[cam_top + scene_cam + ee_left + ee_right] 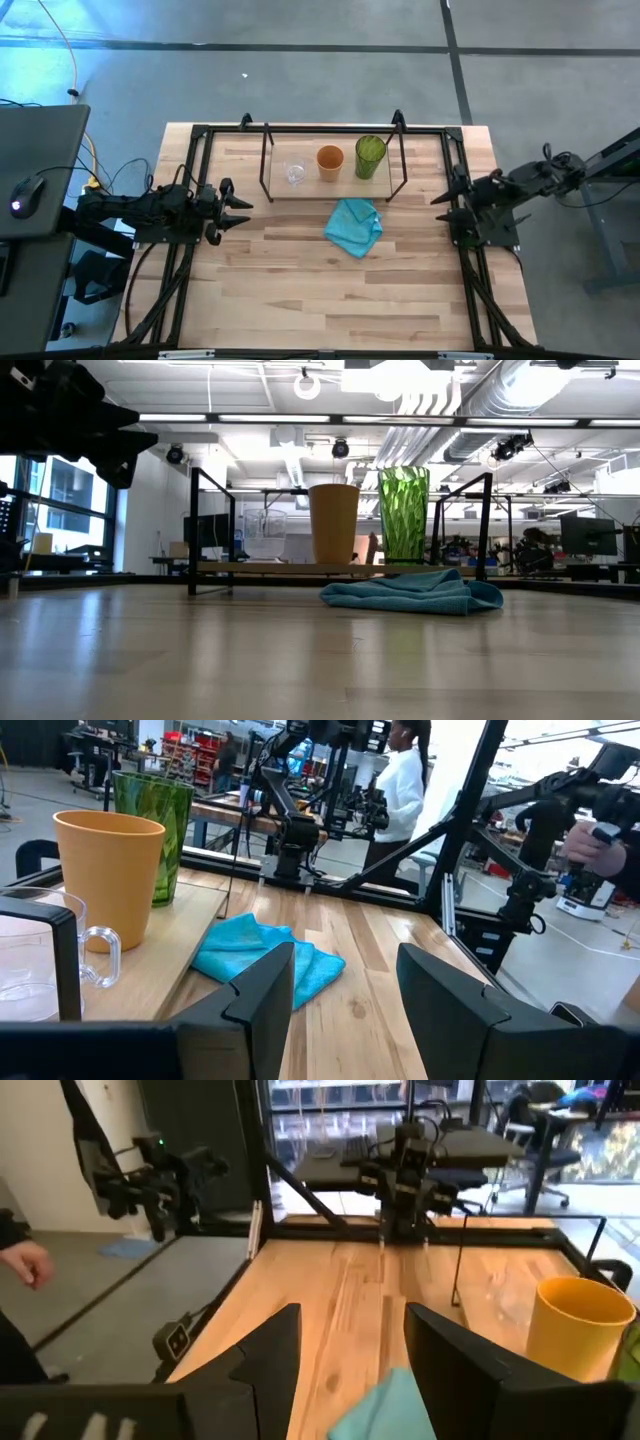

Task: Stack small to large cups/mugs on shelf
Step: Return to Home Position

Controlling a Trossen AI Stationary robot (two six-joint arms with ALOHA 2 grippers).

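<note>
The glass (295,172), orange cup (330,161) and green tumbler (370,156) are sitting on the far shelf (312,188), so the left gripper (243,213) and right gripper (440,209), fingers spread at the sides of the table (300,290), are needing (I judge) only a slow fold home.

Orange cup (333,523) and green tumbler (404,515) upright on shelf (250,568); turquoise cloth (415,594) crumpled on bench (250,660) in front.
</note>
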